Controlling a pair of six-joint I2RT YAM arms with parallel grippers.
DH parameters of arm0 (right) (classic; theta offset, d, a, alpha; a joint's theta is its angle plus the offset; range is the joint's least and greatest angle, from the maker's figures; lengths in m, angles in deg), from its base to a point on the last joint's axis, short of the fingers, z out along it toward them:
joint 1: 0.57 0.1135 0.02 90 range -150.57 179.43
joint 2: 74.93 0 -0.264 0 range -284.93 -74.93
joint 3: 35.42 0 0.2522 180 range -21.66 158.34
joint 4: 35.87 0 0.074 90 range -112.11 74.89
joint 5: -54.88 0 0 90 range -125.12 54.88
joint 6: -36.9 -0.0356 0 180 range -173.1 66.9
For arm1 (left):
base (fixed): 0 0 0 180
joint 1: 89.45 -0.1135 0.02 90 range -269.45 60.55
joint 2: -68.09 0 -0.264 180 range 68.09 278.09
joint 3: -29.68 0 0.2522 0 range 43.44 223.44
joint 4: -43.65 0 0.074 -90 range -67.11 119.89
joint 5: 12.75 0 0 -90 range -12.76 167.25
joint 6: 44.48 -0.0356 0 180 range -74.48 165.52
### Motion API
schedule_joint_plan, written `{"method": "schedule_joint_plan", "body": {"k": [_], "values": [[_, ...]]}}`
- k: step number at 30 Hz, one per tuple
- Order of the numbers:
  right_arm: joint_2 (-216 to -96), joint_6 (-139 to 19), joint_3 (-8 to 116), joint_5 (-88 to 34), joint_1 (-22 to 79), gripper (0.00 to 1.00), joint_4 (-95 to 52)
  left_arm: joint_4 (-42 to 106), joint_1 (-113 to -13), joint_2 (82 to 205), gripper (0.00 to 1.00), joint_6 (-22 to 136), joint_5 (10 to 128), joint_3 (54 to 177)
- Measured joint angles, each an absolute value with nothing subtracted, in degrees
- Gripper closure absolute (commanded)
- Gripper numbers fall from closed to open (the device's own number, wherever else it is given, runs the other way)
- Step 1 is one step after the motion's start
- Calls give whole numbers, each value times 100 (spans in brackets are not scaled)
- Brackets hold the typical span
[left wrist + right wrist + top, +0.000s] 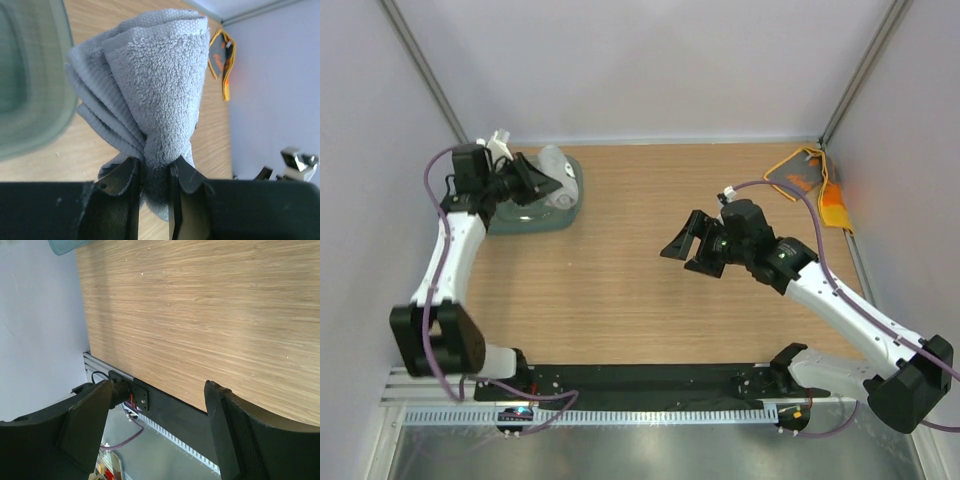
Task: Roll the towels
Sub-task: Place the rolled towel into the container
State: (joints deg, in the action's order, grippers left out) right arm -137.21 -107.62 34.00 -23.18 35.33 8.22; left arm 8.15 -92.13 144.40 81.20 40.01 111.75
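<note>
Clenching bunched grey terry towel (160,75) in left end effector (155,170).
Holding right end effector (159,387) released over wood-grain bench (200,305).

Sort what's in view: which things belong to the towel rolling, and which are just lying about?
Job:
- grey towel, pinched in the left jaws
- orange towel, far right corner

Lying about:
- teal tub

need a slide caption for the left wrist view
Left gripper shut on the bundled grey towel, teal tub at left, orange towel lying by the wall.
</note>
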Motion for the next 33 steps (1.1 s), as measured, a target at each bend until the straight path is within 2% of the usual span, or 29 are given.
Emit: {"method": "schedule_joint_plan", "body": {"k": [5, 12, 19, 29, 33], "values": [[-13824, -10653, 3382, -2178, 3434, 18, 828, 1209, -9976, 16396, 100, 8280, 3182, 12161], [-14062, -10446, 3332, -1889, 3297, 18, 715, 653, -10057, 18405, 100, 7762, 2777, 13711], [-14370, -10273, 3168, -1529, 3144, 18, 551, 118, -10039, 19327, 100, 7309, 2716, 13916], [-14674, -10013, 3168, -1183, 2978, 18, 511, -394, -9884, 19974, 100, 6901, 2823, 14332], [-14720, -9989, 3168, -1138, 2967, 18, 505, -479, -9812, 20223, 97, 6881, 2731, 14489]]}}
